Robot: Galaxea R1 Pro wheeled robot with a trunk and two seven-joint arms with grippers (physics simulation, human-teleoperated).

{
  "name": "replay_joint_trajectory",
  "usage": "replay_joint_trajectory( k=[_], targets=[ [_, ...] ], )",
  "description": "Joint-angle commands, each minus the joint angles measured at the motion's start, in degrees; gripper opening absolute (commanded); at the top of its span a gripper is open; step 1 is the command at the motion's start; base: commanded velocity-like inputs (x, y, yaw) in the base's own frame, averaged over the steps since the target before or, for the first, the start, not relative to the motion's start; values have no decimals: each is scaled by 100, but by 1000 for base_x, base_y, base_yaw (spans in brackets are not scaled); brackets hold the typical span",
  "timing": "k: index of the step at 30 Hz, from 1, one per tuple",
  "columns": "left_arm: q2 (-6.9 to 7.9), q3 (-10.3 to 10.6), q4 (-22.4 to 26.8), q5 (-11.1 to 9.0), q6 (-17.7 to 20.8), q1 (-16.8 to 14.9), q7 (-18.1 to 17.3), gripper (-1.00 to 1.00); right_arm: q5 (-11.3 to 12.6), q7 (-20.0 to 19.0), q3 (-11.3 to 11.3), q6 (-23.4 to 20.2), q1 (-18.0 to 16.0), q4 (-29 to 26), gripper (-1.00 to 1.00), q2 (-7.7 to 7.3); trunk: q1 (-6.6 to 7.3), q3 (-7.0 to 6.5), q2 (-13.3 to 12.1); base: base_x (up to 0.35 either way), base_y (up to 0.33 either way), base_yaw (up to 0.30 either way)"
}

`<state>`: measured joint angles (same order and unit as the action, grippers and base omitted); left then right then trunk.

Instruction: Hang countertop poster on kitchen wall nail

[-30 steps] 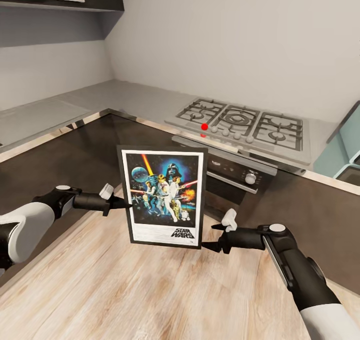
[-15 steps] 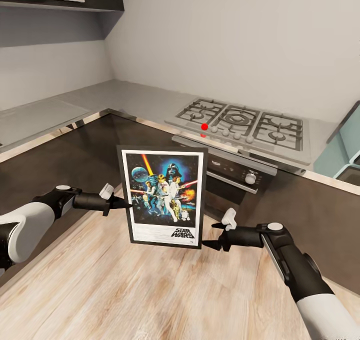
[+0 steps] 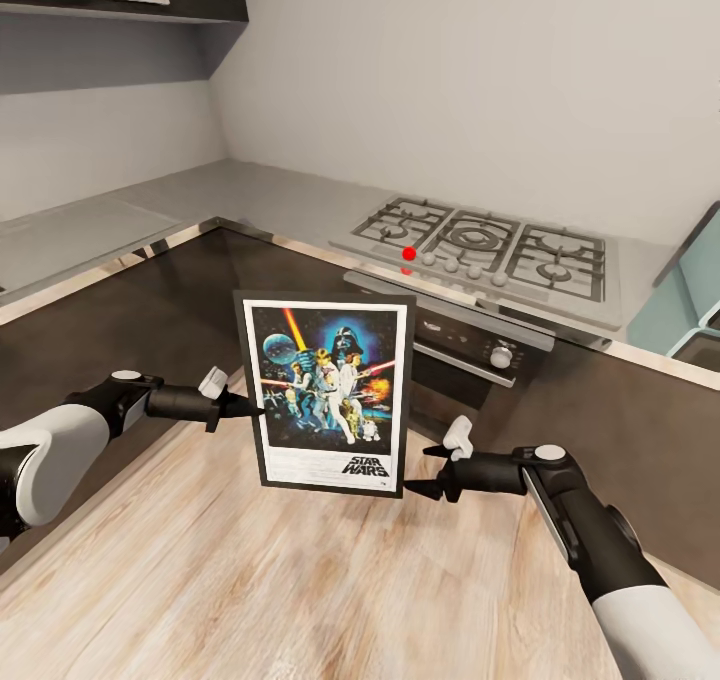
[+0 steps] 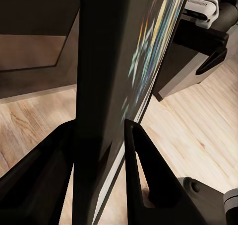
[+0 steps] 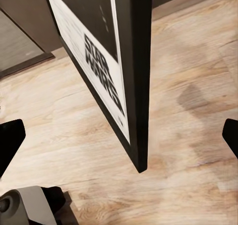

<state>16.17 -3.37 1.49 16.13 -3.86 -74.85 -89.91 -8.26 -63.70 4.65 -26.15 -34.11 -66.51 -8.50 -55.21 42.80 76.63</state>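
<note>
Nothing is being moved since earlier: the black-framed rectangular Star Wars poster (image 3: 327, 394), seemingly stiff and light, is being pinched at its left edge by left jaws (image 3: 246, 408); right jaws (image 3: 412, 488) are spread at its lower right corner.

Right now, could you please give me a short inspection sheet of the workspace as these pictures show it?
Surface: countertop, glossy grey, L-shaped, bare where visible.
Job's things: poster held upright in the air above the wood floor, off the countertop, not hung.
Clutter: nothing seen.
Hands: left hand shut on the poster's edge, a finger on each face; right hand open, near the poster's lower corner, its fingertips wide apart in the wrist view.
Cables: nothing seen.
Surroundings: gas hob, oven below it, dark cabinets, grey wall; no nail seen.
</note>
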Motion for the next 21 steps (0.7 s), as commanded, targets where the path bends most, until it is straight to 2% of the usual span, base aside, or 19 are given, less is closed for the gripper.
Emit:
replay_joint_trajectory(
  k=[1, 7, 12, 21],
  targets=[
    [0, -50, 1, 40, -44, -4, -9, -100, -3, -20, 4, -48, -6, -6, 100, -2, 0, 5, 3, 0, 0, 0],
    [0, -50, 1, 40, -44, -4, -9, -100, 41, -20, 8, -39, -92, 160, 100, 17, 0, 5, 3, 0, 0, 0],
    [0, -50, 1, 40, -44, -4, -9, -100, 52, -20, 9, 367, -305, 586, 100, 110, 0, 5, 3, 0, 0, 0],
    [0, -50, 1, 40, -44, -4, -9, -100, 52, -20, 10, 475, -349, 670, 100, 168, 0, 5, 3, 0, 0, 0]
  ],
)
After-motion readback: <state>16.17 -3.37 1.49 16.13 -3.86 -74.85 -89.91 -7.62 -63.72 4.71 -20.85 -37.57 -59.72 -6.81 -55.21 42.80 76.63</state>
